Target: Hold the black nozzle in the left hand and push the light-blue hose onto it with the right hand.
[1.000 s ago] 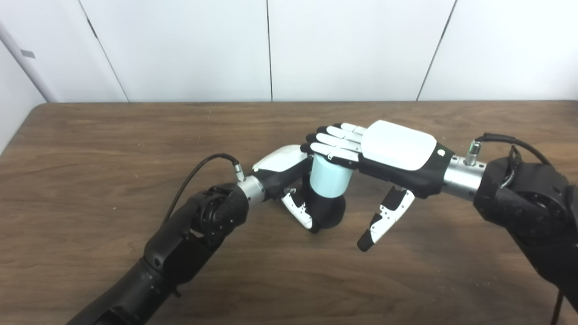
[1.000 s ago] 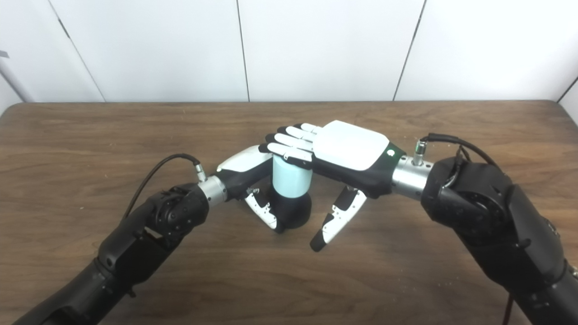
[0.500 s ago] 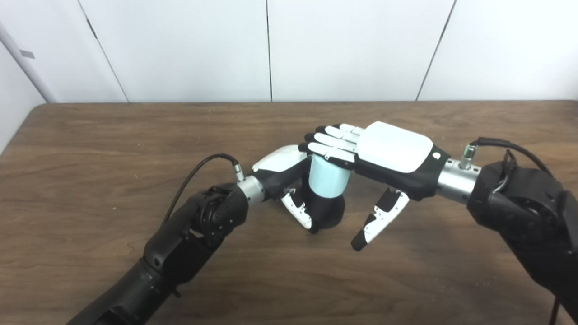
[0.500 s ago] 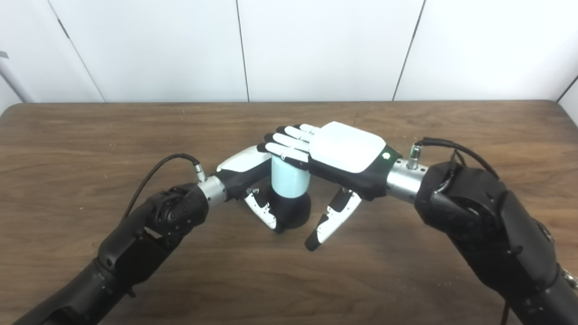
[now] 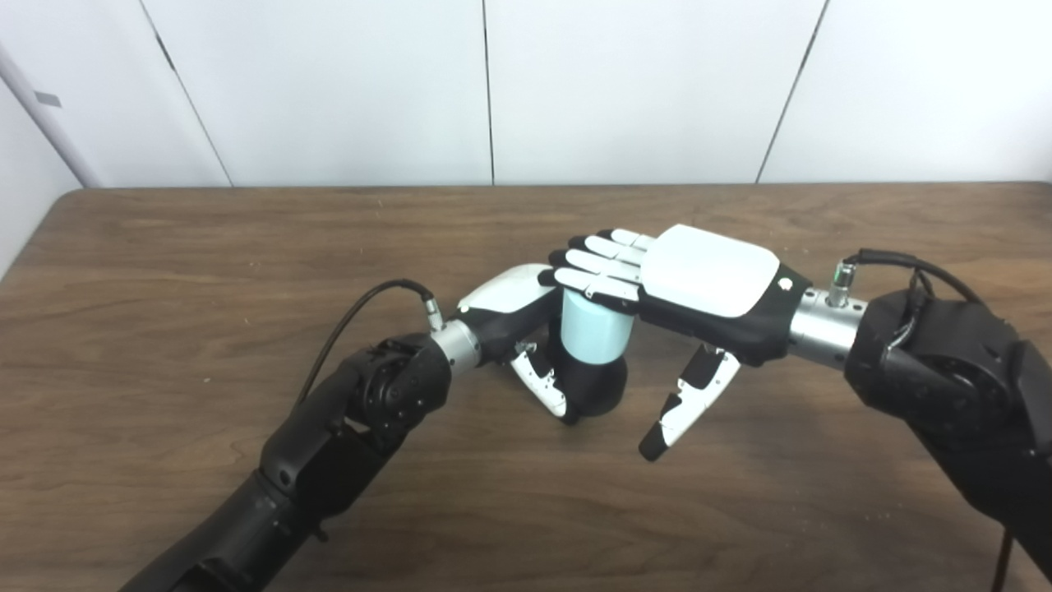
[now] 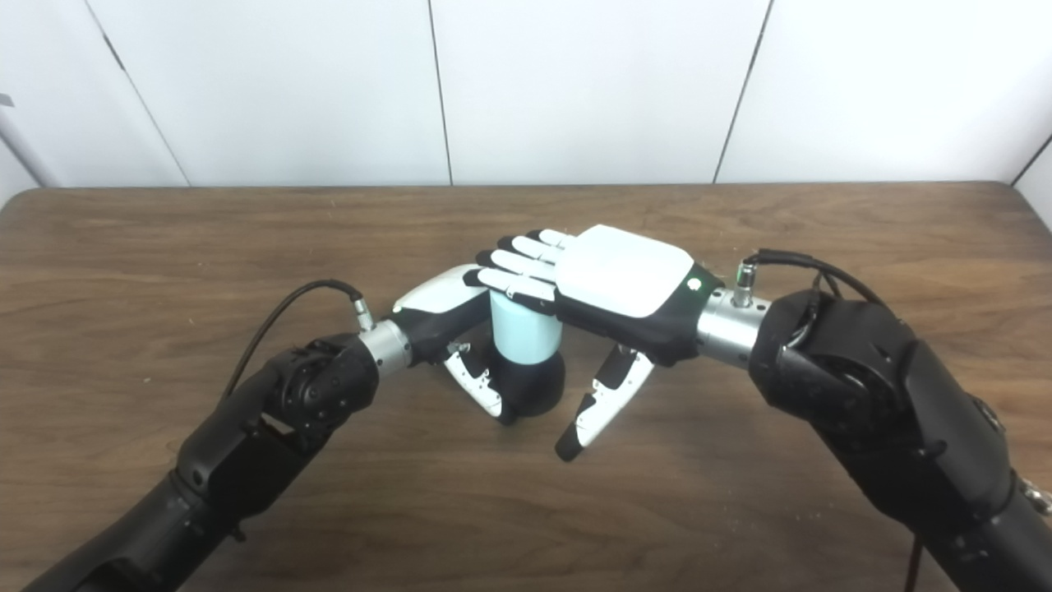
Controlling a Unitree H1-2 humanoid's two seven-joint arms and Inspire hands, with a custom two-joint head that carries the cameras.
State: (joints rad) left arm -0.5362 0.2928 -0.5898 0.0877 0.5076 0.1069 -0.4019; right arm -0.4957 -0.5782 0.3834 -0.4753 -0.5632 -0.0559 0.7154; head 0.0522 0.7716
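Near the middle of the frame, on the brown wooden table [image 5: 164, 247], the black nozzle [image 5: 596, 386] stands upright with the light-blue hose [image 5: 593, 329] sitting on its top. The hose is a short, pale cylinder, and its lower edge meets the rounded black base with no gap showing between them.

The left hand [image 5: 514, 308], reaching in from the lower left, wraps around the nozzle. Its thumb shows in front of the black body, while the rest of the fingers are hidden behind, so it appears closed on the nozzle. The right hand [image 5: 674, 279], coming from the right side of the frame, lies flat, palm down, over the hose. Its straight fingers [image 5: 596, 275] rest across the hose's top rim, and its thumb hangs free, pointing down at the table, well clear of the hose. It grips nothing; it is spread and pressing.

The step in hand looks like the final press to seat the hose. To do it well, the push should go straight down along the nozzle's axis, with the flat fingers centred over the rim so the hose does not tip sideways. The left hand should stay firm so the nozzle neither slides nor leans under the load. How deep the hose already sits cannot be told from here.
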